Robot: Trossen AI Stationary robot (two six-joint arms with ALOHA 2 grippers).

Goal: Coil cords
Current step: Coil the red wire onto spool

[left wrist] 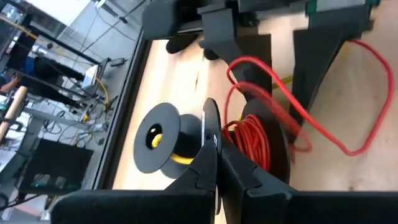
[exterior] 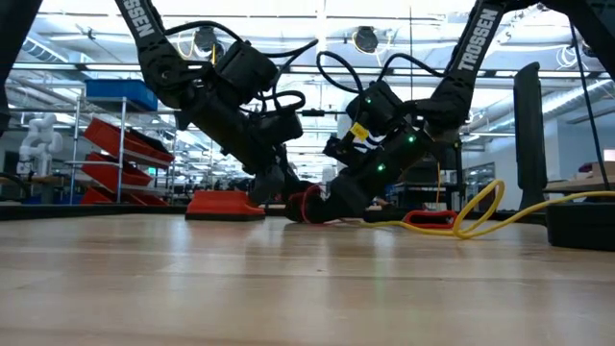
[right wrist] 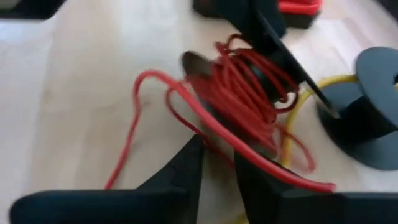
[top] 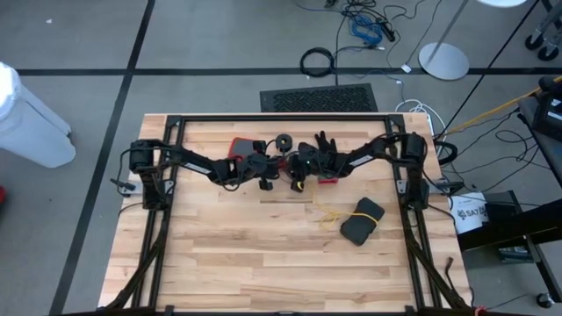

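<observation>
Winding the red cord (right wrist: 242, 93) onto its black reel (left wrist: 273, 134) near the far middle of the table (top: 263, 263), with most turns already on and a loose tail (right wrist: 134, 124) lying on the wood. Pinching the reel's flange (left wrist: 210, 127) with the left gripper (left wrist: 219, 158), fingers together on the thin rim. Hovering the right gripper (right wrist: 217, 165) just beside the coil, fingers slightly apart, the strand crossing them; gripped or free, cannot tell. Sitting alongside, touching or nearly so, the yellow cord's reel (left wrist: 155, 137). Judging the next move: catching the loose tail and leading it round the reel without spilling turns.
</observation>
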